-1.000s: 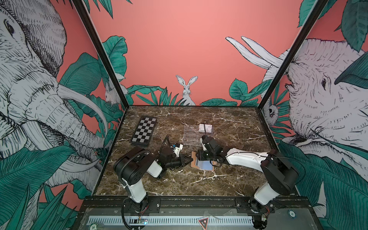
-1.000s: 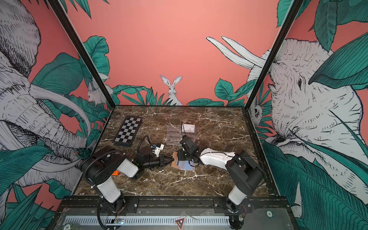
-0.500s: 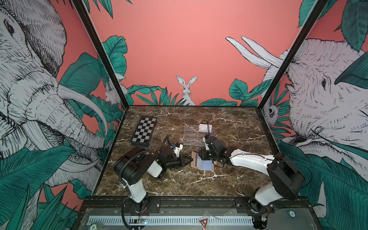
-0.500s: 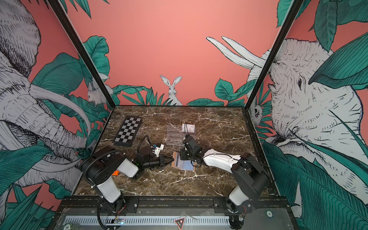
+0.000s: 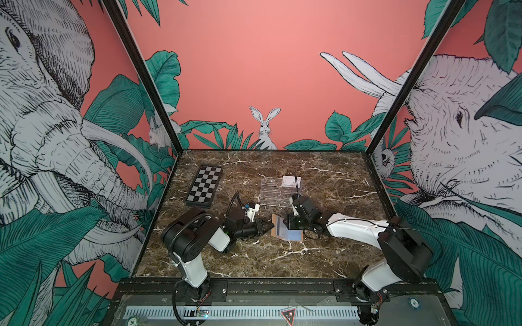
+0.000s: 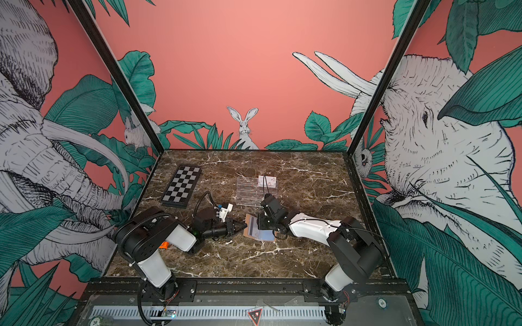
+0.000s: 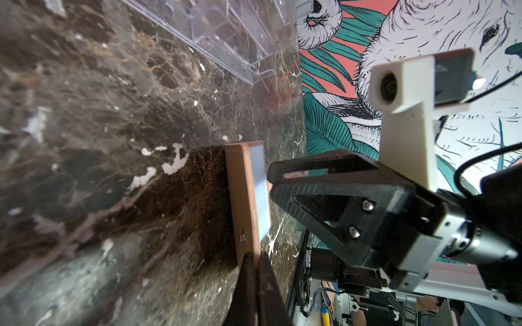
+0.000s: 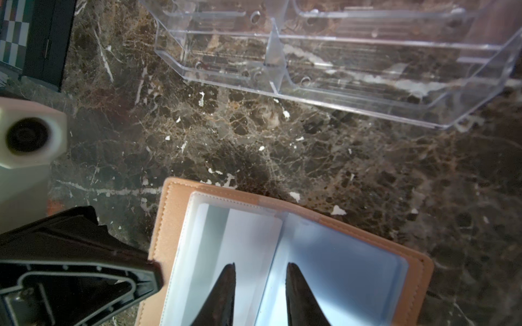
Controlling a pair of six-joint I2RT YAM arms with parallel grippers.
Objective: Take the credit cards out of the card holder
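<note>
Marble bench (image 5: 254, 255): left tool (image 7: 255, 258) clamps the open card holder (image 8: 166, 225) by its edge, right tool (image 8: 260, 266) spread over a sleeve. One white card (image 5: 291, 181) sits in the rack (image 5: 272, 193); more credit cards (image 8: 339, 268) seemingly left inside.

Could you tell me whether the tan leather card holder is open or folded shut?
Open: the tan leather card holder lies spread on the dark marble table, its clear plastic sleeves facing up.

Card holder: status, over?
Left pincer shut at holder edge. Right pincer open, tips over sleeves. Holder open flat, cards inside. Rack behind, apart.
</note>
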